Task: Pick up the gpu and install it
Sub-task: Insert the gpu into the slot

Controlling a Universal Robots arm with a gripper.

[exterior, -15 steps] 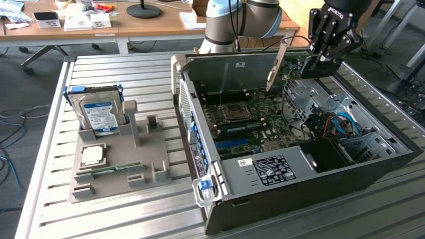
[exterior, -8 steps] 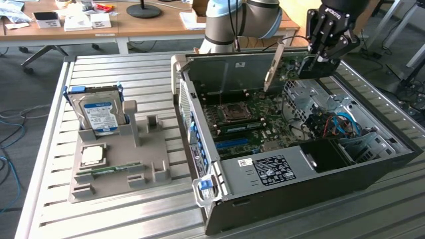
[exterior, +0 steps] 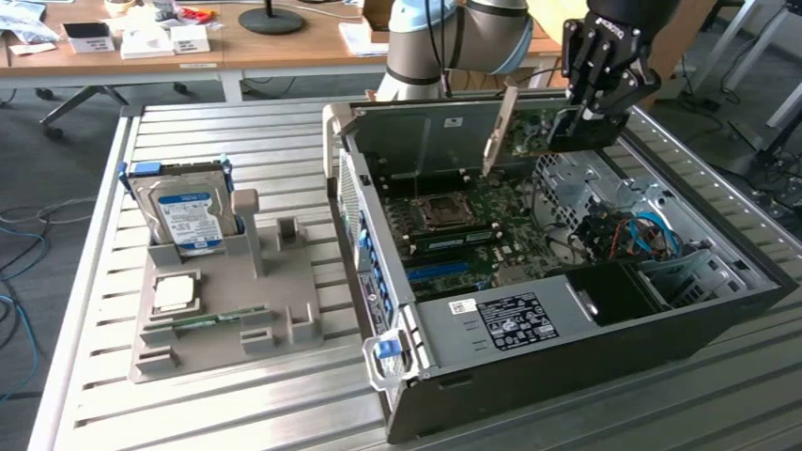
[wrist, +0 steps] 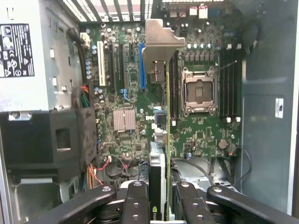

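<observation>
Silvery bracket at one end, dark board behind it: that's the gpu, and it's hanging edge-down over the open computer case, above the motherboard and not touching it. The gripper is clamping the end farthest from the bracket. In the wrist view the fingers are sitting tight on both flat faces, so the jaws are nearly closed with just the card's thickness between them.

Handling-wise, I'm guessing it's light and stiff, so it isn't sagging even though it's held by one end. It's also fragile: bare circuit board, small parts on the faces, a contact edge along the bottom. Pinching the flat faces near the top edge looks like the sensible hold, keeping off the contacts and the thin bracket, which I'd expect to bend easily. Being held so far from the middle, it's probably going to want to twist if anything bumps it.

Looking down from the wrist, the card is lining up roughly beside the blue slot, with the CPU socket on its other side.

Everything is sitting on a slatted metal table. Toward the exterior view's left, a grey holder is carrying a hard drive standing upright. A wooden desk with odds and ends is running along the back of the room.
</observation>
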